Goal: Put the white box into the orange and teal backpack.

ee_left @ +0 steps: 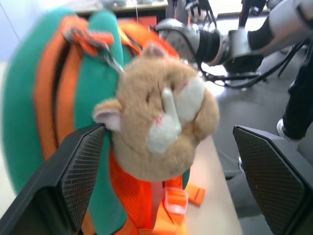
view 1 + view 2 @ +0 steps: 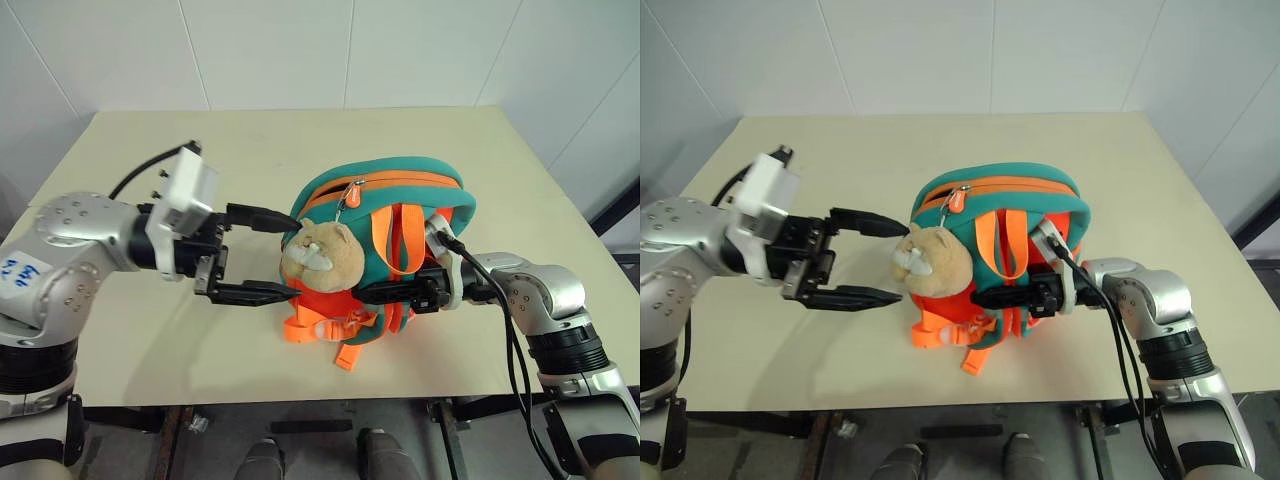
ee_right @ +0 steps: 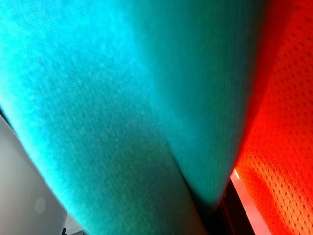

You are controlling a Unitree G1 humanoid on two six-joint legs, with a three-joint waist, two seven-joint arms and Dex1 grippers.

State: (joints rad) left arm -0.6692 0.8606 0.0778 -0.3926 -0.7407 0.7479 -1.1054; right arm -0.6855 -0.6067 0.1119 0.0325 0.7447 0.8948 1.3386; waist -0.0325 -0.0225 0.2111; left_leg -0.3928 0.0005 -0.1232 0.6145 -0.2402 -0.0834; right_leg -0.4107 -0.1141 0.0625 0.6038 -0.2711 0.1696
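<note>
Backpack (image 2: 385, 245) upright mid-surface (image 2: 150, 150), my right claw (image 2: 375, 295) pinched shut on its straps, left claw (image 2: 265, 255) spread beside the plush toy (image 2: 320, 258); box unseen; loosening could topple it.

Both arms are chunky silver-grey metal shells with black ribbed joint rings. The left forearm has blue handwritten scribbles, and a white boxy camera block sits on its wrist with a black cable looping back. The right arm has black cables too. Each black two-fingered claw, left claw (image 2: 268, 253) and right claw (image 2: 985, 297), has textured finger pads.
</note>
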